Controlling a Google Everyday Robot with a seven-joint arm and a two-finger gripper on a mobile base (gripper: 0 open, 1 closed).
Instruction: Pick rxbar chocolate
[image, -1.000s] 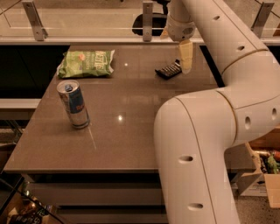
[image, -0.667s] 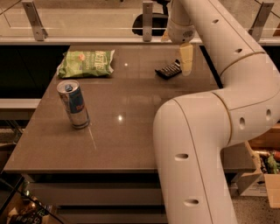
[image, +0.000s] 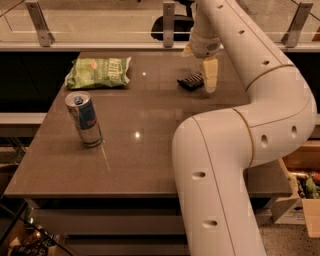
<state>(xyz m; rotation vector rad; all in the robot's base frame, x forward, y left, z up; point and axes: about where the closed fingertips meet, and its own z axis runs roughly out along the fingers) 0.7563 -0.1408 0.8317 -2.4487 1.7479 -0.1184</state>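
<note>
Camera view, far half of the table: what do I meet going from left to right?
Green chip bag → rxbar chocolate → end effector, which hangs at the bar's right end. The can stands nearer the camera, within the bag's left-to-right span, so it is left out.
</note>
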